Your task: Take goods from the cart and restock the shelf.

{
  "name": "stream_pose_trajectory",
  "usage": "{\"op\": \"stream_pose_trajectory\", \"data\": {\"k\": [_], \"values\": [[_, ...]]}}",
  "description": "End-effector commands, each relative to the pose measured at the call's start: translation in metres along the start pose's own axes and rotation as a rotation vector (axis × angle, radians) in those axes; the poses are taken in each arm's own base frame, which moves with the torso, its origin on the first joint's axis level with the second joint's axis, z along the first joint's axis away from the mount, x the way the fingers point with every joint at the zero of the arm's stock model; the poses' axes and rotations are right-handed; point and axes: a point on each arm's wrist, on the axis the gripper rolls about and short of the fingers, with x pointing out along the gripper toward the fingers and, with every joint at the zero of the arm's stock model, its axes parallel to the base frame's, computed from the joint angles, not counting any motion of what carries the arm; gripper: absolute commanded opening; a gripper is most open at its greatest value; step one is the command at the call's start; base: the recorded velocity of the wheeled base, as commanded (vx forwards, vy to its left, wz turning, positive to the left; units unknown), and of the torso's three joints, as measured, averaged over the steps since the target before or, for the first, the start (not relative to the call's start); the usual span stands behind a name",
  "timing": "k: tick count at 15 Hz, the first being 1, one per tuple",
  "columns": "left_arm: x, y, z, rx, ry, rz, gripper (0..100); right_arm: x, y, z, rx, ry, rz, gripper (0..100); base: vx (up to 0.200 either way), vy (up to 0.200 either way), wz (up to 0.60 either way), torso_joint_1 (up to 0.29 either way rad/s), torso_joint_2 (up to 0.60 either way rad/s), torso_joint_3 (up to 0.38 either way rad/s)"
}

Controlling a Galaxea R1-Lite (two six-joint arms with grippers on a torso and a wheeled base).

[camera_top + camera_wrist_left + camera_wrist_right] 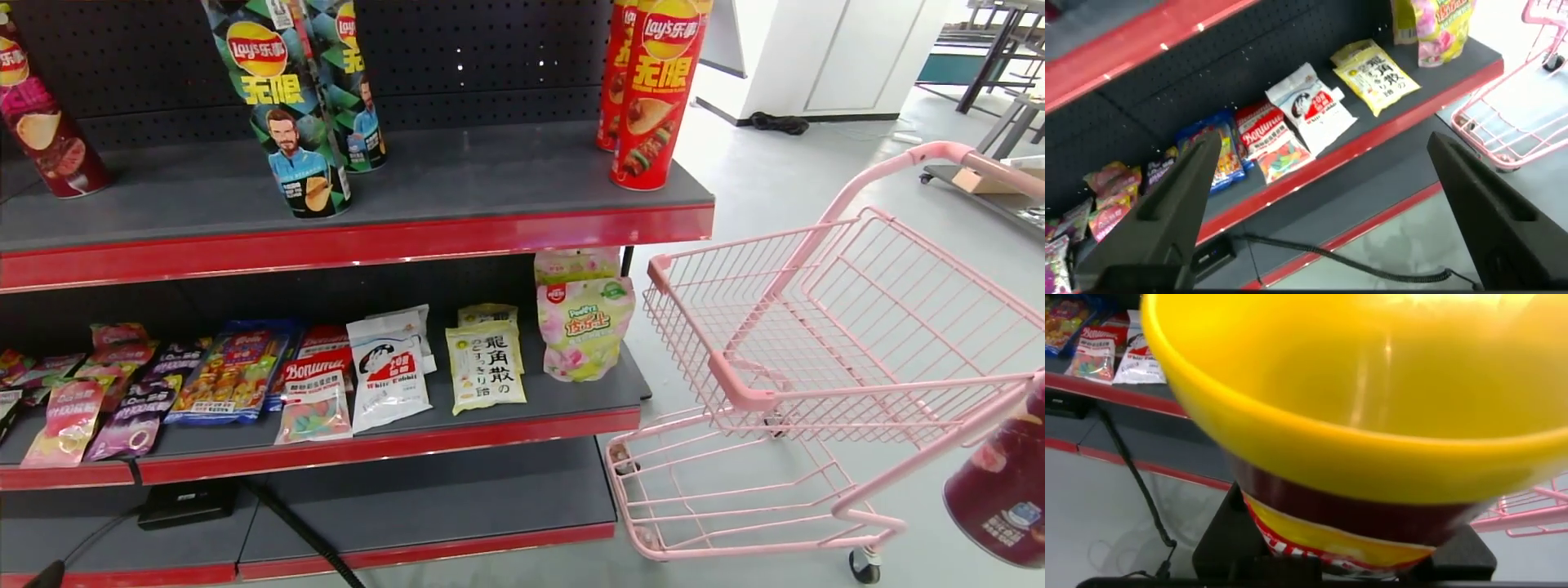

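The can [1000,490] is out of the cart [739,384] and not yet on the shelf [490,180]. It hangs at the robot's right, just beside the cart's frame and well apart from the shelf. The right end effector [1347,551] pinches it on its dark red body, below the yellow lid.

By this the task looks to be mid-cycle: the pick is done, while the carry and the placing are left. The cart's wire basket looks bare, so this may be the last item. A like maroon can [49,122] stands on the top shelf at the far left, with green cans [302,122] in the middle and red cans [653,90] at the right end. The held can probably belongs beside its match, a long way across.

The left end effector [1323,139] is spread and holds nothing, hanging before the middle shelf, where the bags [1310,110] lie.

The head view gives the can's place against the cart and shelf. The right wrist view adds the lid and the black fingers [1237,539] clamped on the body. The left wrist view supplies the spread of the idle fingers.
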Motion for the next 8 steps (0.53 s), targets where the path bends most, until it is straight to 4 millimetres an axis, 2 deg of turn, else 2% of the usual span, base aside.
{"op": "stream_pose_trajectory", "data": {"k": [1, 8], "values": [[-0.0002, 0.0001, 0.0003, 0.0, -0.002, 0.0, 100, 0.0024, -0.0004, 0.0025, -0.003, 0.003, 0.001, 0, 0.0, 0.0, 0.0, 0.144, -0.5, -0.354], [-0.0023, 0.0, -0.0001, 0.0, -0.011, 0.003, 100, 0.0048, -0.0011, 0.0069, -0.005, 0.0, 0.002, 0, 0.0, 0.0, 0.0, 0.18, -0.55, -0.373]]}}
